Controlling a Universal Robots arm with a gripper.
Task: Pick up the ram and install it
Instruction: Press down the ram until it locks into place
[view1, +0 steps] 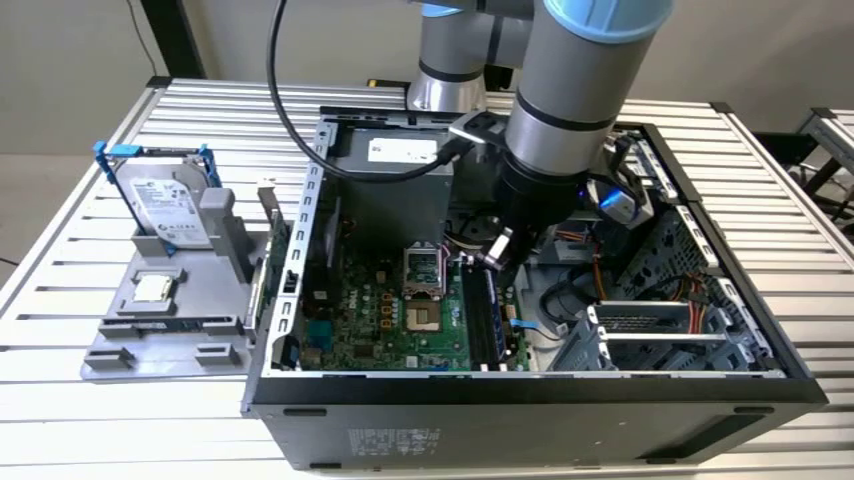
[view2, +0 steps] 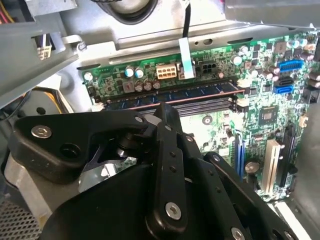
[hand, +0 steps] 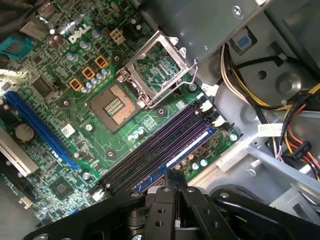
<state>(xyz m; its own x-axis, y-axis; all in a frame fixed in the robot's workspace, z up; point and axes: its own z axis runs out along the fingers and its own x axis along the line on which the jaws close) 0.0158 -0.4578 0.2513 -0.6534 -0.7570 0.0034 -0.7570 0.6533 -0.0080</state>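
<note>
The ram (view2: 200, 91) is a thin blue-green stick lying lengthwise in one of the black motherboard slots (hand: 155, 145), the one nearest my fingers; in the first wrist view the ram (hand: 192, 151) shows as a blue strip. My gripper (hand: 176, 176) is shut, its two black fingertips pressed together just over the middle of the stick. I cannot tell whether they touch it. In the exterior view the gripper (view1: 497, 256) reaches down into the open computer case (view1: 287, 300), above the far end of the slots (view1: 487, 315).
An open CPU socket (hand: 114, 105) with its raised metal frame (hand: 159, 70) sits beside the slots. Cable bundles (hand: 295, 125) and drive bays (view1: 654, 330) crowd the case's right in the exterior view. Outside, a grey fixture (view1: 120, 350) holds a blue-framed hard drive (view1: 163, 200) and a small silver chip (view1: 152, 288).
</note>
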